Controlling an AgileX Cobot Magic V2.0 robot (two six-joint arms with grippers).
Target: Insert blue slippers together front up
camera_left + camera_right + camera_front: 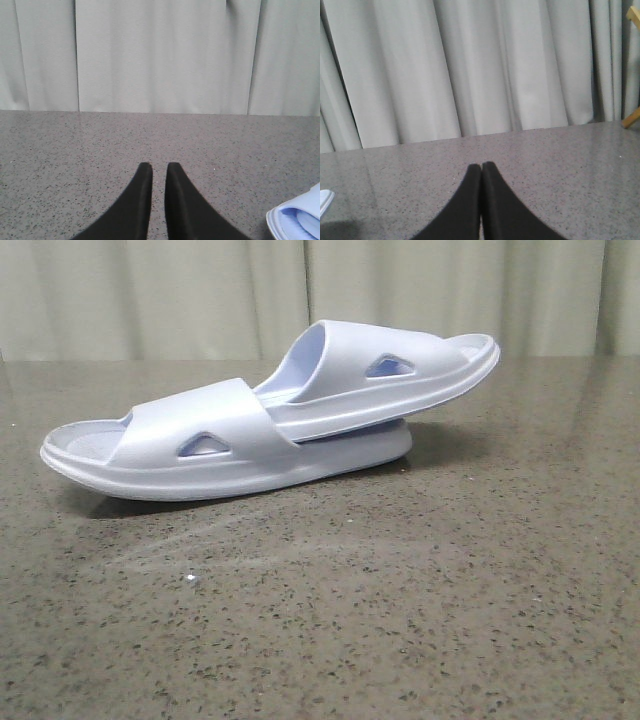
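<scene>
Slippers first, as the front view shows them: the blue slippers lie on the speckled grey table, already nested. One slipper sits flat with its toe pointing left; the other has its heel pushed under the first one's strap and its toe end raised to the right, resting on the lower sole. Neither arm appears in this view.

From the left wrist view, the left end effector hovers above bare table with its dark fingers nearly together, a thin gap between the tips, holding nothing. A pale blue slipper edge shows at the frame's corner, apart from the fingers.

From the right wrist view, the right end effector is clenched, tips touching, empty, also over bare table. A sliver of slipper shows at the frame edge, well apart. A yellow wooden object stands near the curtain.

By my judgement the insertion looks done. If anything remains, both arms should keep clear of the pair so the tilted upper slipper is not knocked out from under the strap.
</scene>
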